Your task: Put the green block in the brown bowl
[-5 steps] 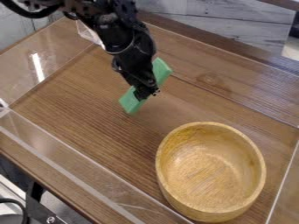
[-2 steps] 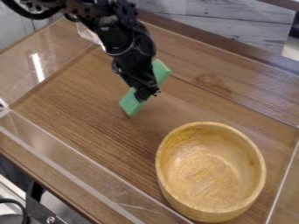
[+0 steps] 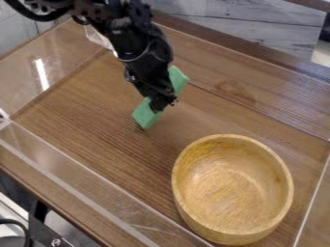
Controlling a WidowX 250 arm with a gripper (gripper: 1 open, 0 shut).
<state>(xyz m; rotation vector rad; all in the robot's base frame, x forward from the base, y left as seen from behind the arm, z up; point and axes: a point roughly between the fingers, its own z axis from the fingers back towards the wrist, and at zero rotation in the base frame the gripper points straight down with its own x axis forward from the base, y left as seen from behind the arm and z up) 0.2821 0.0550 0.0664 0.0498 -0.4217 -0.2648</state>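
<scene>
The green block (image 3: pixel 146 114) is an elongated bar seen in the camera view, slanting from upper right to lower left over the wooden tabletop left of centre. My black gripper (image 3: pixel 158 97) comes down from the upper left and is shut on the block's middle, hiding that part. Only the block's two ends show. The brown bowl (image 3: pixel 184 183) sits upright with nothing inside at the lower right. It is apart from the block and below and to the right of it.
The wooden tabletop (image 3: pixel 91 125) is ringed by low clear plastic walls (image 3: pixel 77 178) along its left and front edges. A pale stone-like ledge (image 3: pixel 277 34) runs behind the table at the upper right.
</scene>
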